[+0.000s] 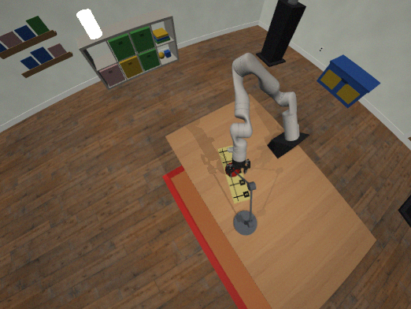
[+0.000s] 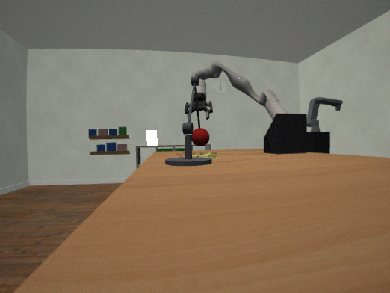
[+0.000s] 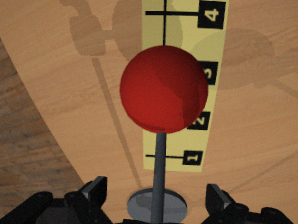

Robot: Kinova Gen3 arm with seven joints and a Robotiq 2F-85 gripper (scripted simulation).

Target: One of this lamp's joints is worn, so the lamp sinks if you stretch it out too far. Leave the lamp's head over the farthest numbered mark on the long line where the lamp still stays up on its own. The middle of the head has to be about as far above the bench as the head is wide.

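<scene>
The lamp has a round grey base [image 1: 246, 222] [image 2: 188, 161] [image 3: 158, 204], thin dark arm links with a grey joint [image 1: 252, 186] [image 2: 187, 128], and a red ball head [image 1: 233, 172] [image 2: 200, 137] [image 3: 164, 88]. The head hangs above the yellow numbered strip [image 1: 236, 193] [image 2: 205, 155] [image 3: 193, 3]. In the wrist view it partly covers mark 3 [image 3: 209, 72], between mark 2 [image 3: 201, 121] and mark 4 [image 3: 212, 14]. My gripper [image 1: 238, 167] [image 2: 199, 110] [image 3: 155, 191] is open, pointing straight down, a short way above the head and not touching it.
The robot's black pedestal [image 1: 287, 143] stands at the bench's back edge. A red-edged mat [image 1: 197, 228] lies along the bench's left side. A black box [image 2: 288, 132] with a second grey arm [image 2: 321, 105] stands behind the bench.
</scene>
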